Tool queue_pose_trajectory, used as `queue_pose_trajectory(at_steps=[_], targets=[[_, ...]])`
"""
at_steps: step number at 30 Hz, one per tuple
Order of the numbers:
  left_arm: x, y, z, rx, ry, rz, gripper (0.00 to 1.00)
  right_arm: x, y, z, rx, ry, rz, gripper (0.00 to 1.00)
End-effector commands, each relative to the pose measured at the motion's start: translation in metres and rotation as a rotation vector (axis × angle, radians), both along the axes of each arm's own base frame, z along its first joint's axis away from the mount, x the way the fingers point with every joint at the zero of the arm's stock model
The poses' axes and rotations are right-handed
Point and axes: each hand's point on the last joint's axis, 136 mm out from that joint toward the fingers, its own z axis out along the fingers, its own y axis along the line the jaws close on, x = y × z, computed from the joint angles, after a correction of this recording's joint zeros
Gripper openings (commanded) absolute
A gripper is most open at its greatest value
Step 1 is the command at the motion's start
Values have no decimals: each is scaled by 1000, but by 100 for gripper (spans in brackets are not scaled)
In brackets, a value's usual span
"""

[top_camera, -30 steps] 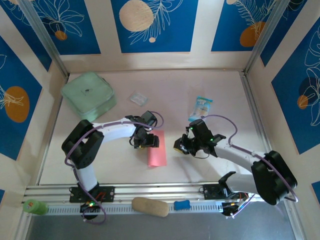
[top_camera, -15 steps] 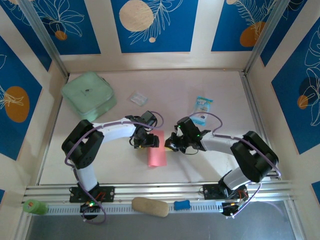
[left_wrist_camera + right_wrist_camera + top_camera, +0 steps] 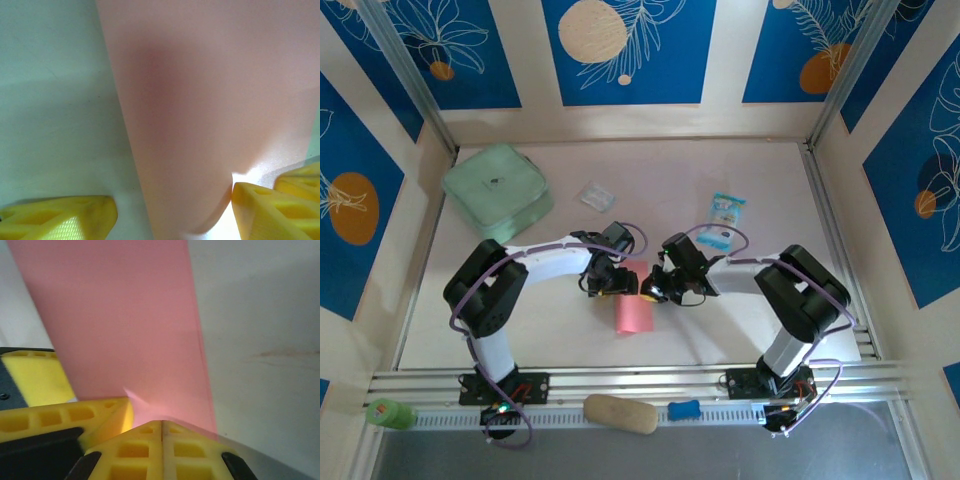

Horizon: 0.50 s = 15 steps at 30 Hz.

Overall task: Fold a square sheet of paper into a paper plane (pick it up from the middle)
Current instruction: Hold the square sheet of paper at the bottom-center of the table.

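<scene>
Salmon-pink paper [image 3: 200, 100] lies under the open left pincer [image 3: 170, 215], the right pincer [image 3: 161, 437] closed at its edge.

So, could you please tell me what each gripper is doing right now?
Left gripper: open, fingers either side of the pink paper's end.
Right gripper: shut, tips at the paper; grip cannot be told.

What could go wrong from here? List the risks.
1. The right gripper is shut with its tips on the edge of the salmon-pink paper, and the left gripper stands open astride its end, so nothing clamps it: a push may drag or skew the fold.
2. The grippers sit very close; their fingers could collide.
</scene>
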Motion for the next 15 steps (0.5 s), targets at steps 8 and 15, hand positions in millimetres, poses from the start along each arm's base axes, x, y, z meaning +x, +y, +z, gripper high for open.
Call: queue_pose_trajectory(at_steps=[8,15], targets=[[-9,22,-48,106,29,8,72,-22,-22,-35,-137,63,23,0],[4,13,-3,16,-76,43,75,-25,-32,-35,-204,42,77,0]])
